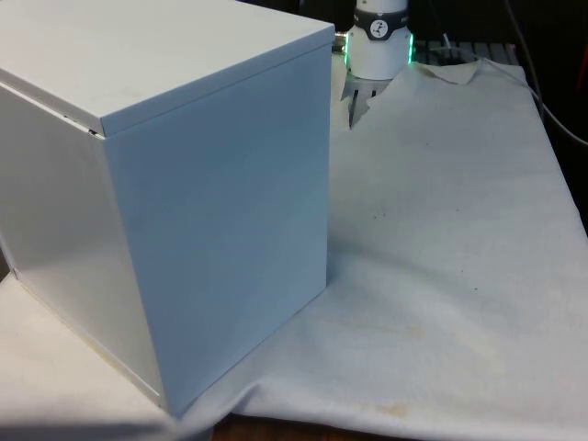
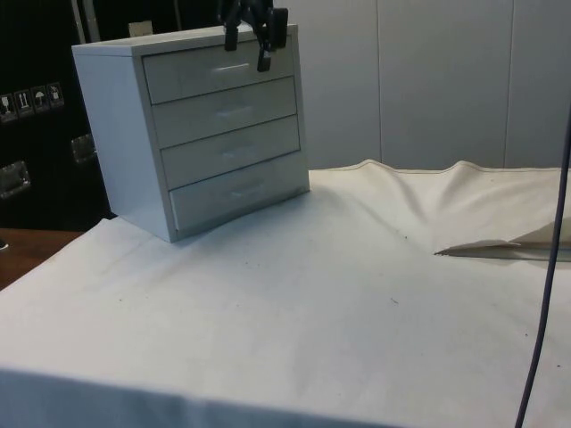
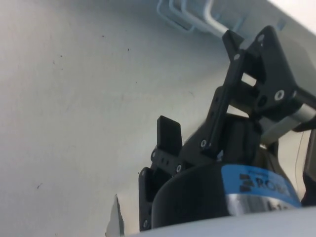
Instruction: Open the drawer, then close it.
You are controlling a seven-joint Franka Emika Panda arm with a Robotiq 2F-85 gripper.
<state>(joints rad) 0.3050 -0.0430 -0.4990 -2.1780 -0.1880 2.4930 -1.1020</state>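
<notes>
Drawer (image 2: 219, 77): smooth, flat white front

White chest of drawers (image 2: 201, 125) blocks one end of the cloth-covered table (image 2: 294, 303), all four drawers flush; bare cloth in front gives free passage.

Chest of drawers (image 2: 205, 134): smooth painted panels, faint satin sheen, likely wood board. Cloth (image 1: 441, 230): matt white woven fabric, wrinkled, lightly stained. Gripper (image 3: 200, 128): matt black plastic, small metal screws.
</notes>
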